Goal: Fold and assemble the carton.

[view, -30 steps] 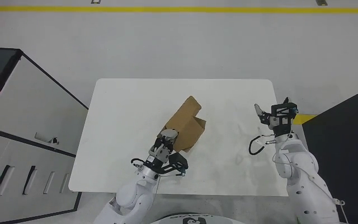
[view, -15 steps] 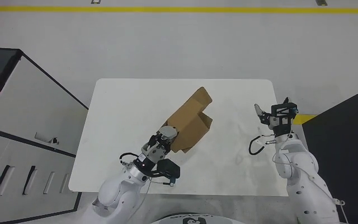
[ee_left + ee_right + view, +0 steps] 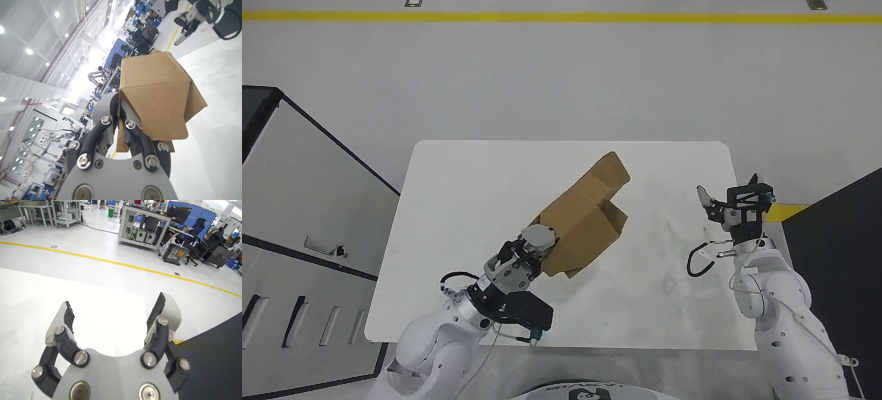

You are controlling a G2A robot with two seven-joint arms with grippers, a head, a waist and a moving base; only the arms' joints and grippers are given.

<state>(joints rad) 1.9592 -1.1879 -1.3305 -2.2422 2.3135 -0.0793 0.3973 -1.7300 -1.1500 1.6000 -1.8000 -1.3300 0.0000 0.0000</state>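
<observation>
- Two hands are at work, and one of them holds the carton.
- Left hand (image 3: 535, 243) sits over the front part of the white desk (image 3: 457, 200), a little left of the middle.
- Its fingers (image 3: 105, 108) are squeezed together on a thin edge of the brown carton (image 3: 582, 215), one finger on each side of the cardboard.
- From that hand, the carton slants away toward the back right of the desk, with its far end near the back edge of the desk.
- It is partly folded. Bent creases show on its side, and a loose flap sticks out on the right.
- I cannot tell if its low corner touches the desk.
- Right hand (image 3: 727, 200) is at the right edge of the desk, well apart from the carton.
- Its fingers (image 3: 160, 309) are spread wide, and bare desk shows between them.
- Just past the right edge of the desk stands a dark panel (image 3: 842, 250).
- Left of the desk stands a grey cabinet (image 3: 292, 200).
- Behind the desk, a yellow line (image 3: 562, 17) runs across the floor.
</observation>
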